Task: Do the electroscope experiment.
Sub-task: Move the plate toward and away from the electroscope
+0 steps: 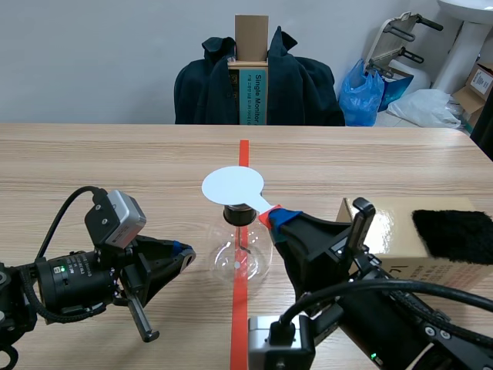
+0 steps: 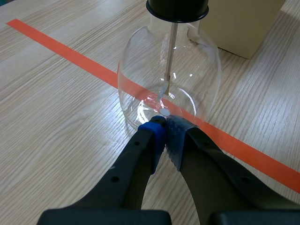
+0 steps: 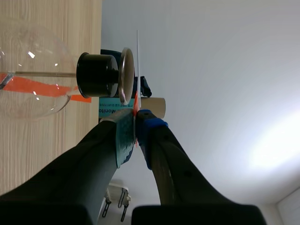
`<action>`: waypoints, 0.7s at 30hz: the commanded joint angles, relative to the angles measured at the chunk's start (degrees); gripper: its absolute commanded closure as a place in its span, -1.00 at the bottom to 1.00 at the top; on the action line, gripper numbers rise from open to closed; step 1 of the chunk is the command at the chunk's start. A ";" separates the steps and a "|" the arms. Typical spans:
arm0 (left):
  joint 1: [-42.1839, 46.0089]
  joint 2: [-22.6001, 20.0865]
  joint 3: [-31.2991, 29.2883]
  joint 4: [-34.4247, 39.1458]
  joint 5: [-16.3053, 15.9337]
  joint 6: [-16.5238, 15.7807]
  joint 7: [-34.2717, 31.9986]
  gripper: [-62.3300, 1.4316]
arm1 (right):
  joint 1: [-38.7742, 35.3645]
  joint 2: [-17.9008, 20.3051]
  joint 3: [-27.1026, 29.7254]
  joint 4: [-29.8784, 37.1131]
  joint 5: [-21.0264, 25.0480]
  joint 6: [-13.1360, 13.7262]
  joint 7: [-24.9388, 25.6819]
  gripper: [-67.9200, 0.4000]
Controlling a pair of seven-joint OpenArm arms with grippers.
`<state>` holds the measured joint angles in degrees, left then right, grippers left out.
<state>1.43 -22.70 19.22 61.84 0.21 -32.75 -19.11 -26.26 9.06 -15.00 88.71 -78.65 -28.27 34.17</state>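
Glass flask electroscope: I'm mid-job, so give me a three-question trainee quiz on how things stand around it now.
1. True or false: the round clear glass flask with the black stopper stands on the orange-red tape line.
2. What holds the flat white disc? A) the left arm's fingers B) the right arm's fingers C) nothing
3. What lies on the tan cardboard box?
Key: 1 true; 2 B; 3 the black furry cloth.

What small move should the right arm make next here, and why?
Probably ease the paddle down onto the cap. The right end effector is shut on the paddle, holding it over the flask; the right wrist view shows it seemingly just short of the cap. The left end effector, shut, hovers just left of the flask.
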 commanded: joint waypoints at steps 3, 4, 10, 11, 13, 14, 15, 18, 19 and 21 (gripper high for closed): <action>0.15 0.28 0.07 0.87 -0.76 0.11 -0.74 0.90 | 0.22 0.28 0.35 0.70 0.39 -0.83 0.35 0.97; 0.15 0.28 0.07 0.87 -0.76 0.11 -0.74 0.90 | 0.22 0.28 0.35 0.70 0.39 -0.83 0.35 0.97; 0.15 0.28 0.07 0.87 -0.76 0.11 -0.74 0.90 | 0.22 0.28 0.35 0.70 0.39 -0.85 0.24 0.97; 0.15 0.28 0.07 0.87 -0.76 0.11 -0.74 0.90 | 0.22 0.28 0.35 0.70 0.39 -0.85 0.02 0.97; 0.15 0.28 0.07 0.87 -0.76 0.11 -0.74 0.90 | 0.22 0.28 0.35 0.70 0.39 -0.85 -0.57 0.97; 0.15 0.28 0.07 0.87 -0.76 0.11 -0.74 0.90 | 0.22 0.28 0.35 0.70 0.39 -0.87 -0.85 0.97; 0.15 0.28 0.07 0.87 -0.76 0.11 -0.74 0.90 | 0.22 0.28 0.35 0.70 0.39 -0.87 -1.18 0.97; 0.15 0.28 0.07 0.87 -0.76 0.11 -0.74 0.90 | 0.22 0.28 0.35 0.70 0.39 -1.09 -2.73 0.97; 0.15 0.28 0.07 0.87 -0.76 0.11 -0.74 0.90 | 0.22 0.28 0.35 0.70 0.39 -1.29 -3.45 0.97; 0.15 0.28 0.07 0.87 -0.76 0.11 -0.74 0.90 | 0.22 0.28 0.35 0.70 0.39 -1.31 -5.01 0.97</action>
<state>1.43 -22.70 19.22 61.84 0.21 -32.75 -19.11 -26.26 9.06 -15.03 88.71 -78.65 -28.88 29.58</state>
